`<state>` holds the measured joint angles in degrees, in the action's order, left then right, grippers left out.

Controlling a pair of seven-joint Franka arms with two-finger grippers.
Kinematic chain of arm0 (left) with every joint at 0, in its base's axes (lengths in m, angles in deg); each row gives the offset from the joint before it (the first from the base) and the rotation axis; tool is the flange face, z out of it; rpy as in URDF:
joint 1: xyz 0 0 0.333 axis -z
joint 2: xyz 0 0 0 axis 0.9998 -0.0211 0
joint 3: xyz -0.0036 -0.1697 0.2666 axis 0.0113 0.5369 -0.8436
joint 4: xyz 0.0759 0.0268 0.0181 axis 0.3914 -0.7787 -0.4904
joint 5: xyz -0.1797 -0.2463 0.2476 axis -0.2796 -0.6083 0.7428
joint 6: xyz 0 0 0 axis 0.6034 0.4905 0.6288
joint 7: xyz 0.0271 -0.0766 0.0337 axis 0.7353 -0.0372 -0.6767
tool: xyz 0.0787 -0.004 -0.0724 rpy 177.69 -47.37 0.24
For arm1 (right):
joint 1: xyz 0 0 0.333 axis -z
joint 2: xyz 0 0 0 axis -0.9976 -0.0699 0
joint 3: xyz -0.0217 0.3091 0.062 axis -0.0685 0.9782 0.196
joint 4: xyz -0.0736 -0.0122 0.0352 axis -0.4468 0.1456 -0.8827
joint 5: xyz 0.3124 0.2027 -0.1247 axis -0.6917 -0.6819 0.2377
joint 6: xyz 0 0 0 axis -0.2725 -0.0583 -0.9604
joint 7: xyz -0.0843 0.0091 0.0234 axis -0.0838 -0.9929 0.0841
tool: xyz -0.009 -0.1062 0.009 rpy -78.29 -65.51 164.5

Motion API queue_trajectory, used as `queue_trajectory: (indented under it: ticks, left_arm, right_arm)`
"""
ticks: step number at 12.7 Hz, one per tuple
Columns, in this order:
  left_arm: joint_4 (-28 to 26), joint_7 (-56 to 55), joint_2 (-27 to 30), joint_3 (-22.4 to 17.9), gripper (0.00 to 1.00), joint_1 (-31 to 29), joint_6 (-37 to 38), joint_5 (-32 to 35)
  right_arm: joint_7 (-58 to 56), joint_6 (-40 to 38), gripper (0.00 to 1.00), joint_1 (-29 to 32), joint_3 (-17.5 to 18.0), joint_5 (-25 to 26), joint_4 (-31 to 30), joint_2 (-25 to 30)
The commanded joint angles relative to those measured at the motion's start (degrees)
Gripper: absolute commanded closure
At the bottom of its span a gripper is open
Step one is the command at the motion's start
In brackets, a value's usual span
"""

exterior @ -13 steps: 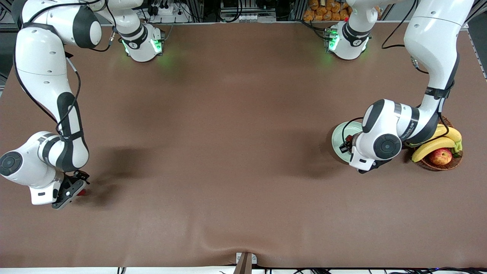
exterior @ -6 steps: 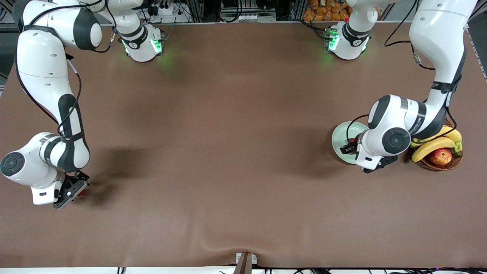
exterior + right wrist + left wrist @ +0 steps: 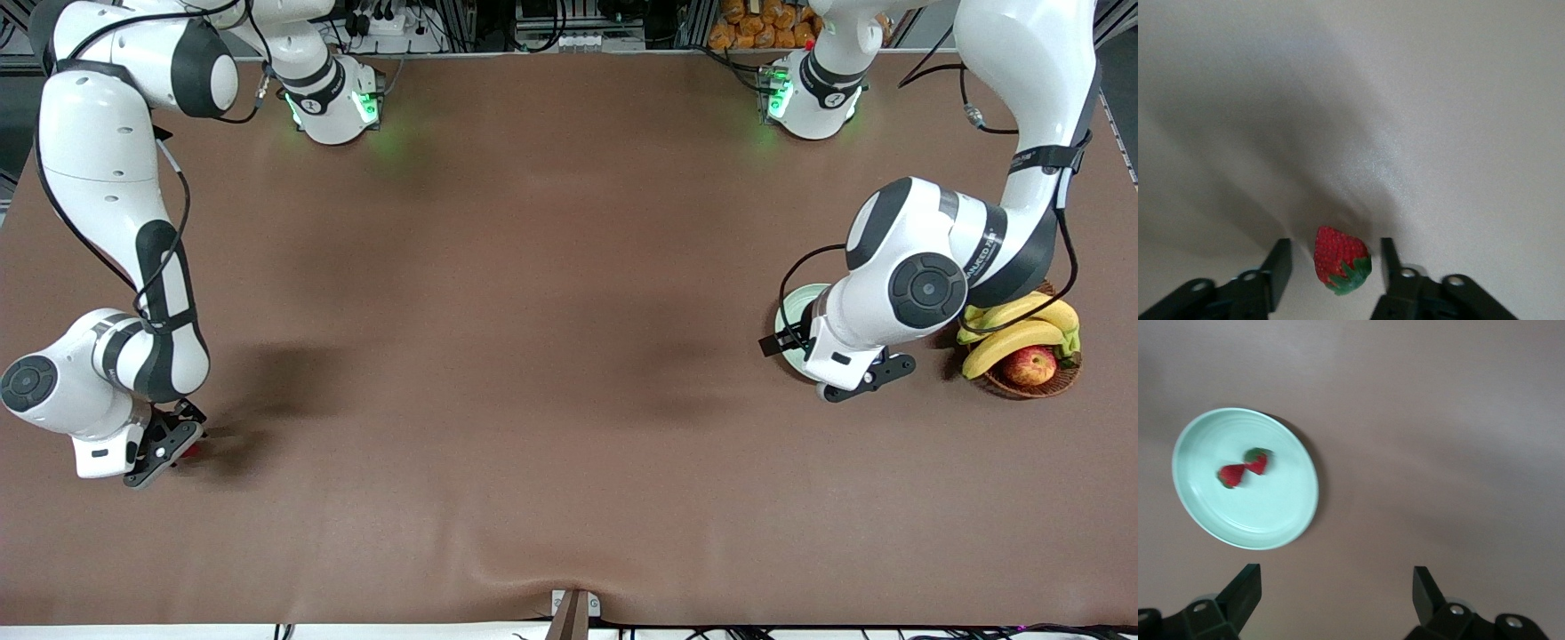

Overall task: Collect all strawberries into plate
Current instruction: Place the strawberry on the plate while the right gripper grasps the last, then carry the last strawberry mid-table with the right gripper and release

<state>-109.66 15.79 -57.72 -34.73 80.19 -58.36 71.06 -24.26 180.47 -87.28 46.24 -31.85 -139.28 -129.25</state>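
The left arm's wrist hides most of the plate.

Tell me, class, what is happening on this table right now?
Two strawberries already lie on the plate at the left arm's end of the table, beside a basket of bananas and an apple. The left gripper hangs open above the table by the plate, holding nothing. At the right arm's end, the right gripper is down at the table, open, with the third strawberry between its fingers, not yet gripped.
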Motion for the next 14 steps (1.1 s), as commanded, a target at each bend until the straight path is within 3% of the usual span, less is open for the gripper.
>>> queue_trajectory:
  ticks: [1, 4, 6, 10, 14]
  left_arm:
    - [3.02, -5.44, -0.78, 1.58, 0.00, 0.60, 1.37, -2.27]
    - [5.66, -14.06, -3.06, 1.58, 0.00, 5.51, 1.37, -2.18]
    - [6.10, -15.14, -3.24, 1.67, 0.00, 5.79, 1.11, -2.27]
    - [6.63, -19.26, -4.12, 1.58, 0.00, 7.63, -0.20, -2.27]
    - [7.51, -23.65, -6.05, 1.49, 0.00, 9.04, -2.85, -2.27]
  right_arm:
    - [-2.75, 1.56, 1.00, 1.20, 0.97, -1.52, 1.71, -1.30]
    - [-2.49, 1.21, 1.00, 0.59, 0.97, -1.61, 2.41, -0.60]
    - [-2.41, 0.77, 1.00, -0.38, 1.24, -1.69, 3.03, 0.63]
    - [1.80, -0.90, 1.00, -4.50, 4.83, -1.61, 5.05, 2.22]
    - [10.40, -3.97, 1.00, -11.79, 5.37, -1.52, 5.05, 4.50]
